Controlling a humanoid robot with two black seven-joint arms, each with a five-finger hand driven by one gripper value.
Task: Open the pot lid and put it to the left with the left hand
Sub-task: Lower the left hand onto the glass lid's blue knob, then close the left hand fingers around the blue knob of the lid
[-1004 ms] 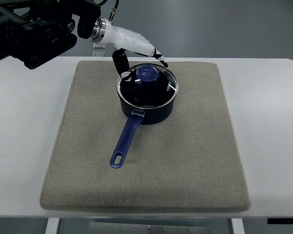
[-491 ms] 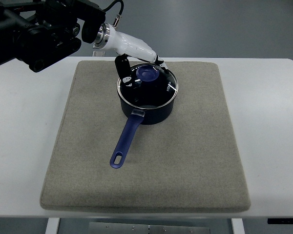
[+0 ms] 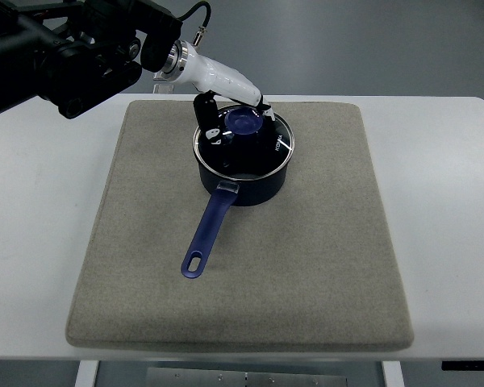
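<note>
Still shut: glass lid point(image 3: 244, 142), blue knob point(image 3: 244, 122), on dark pot point(image 3: 244, 187).

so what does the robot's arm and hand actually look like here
Only the left arm shows, coming in from the upper left. It is bulky and black, with blocky housings and a thin black cable looping over the wrist. A silver metal ring joins it to the left hand, which has a smooth glossy white shell and black finger segments with white tips. No markings are readable. The right arm is out of view.
</note>
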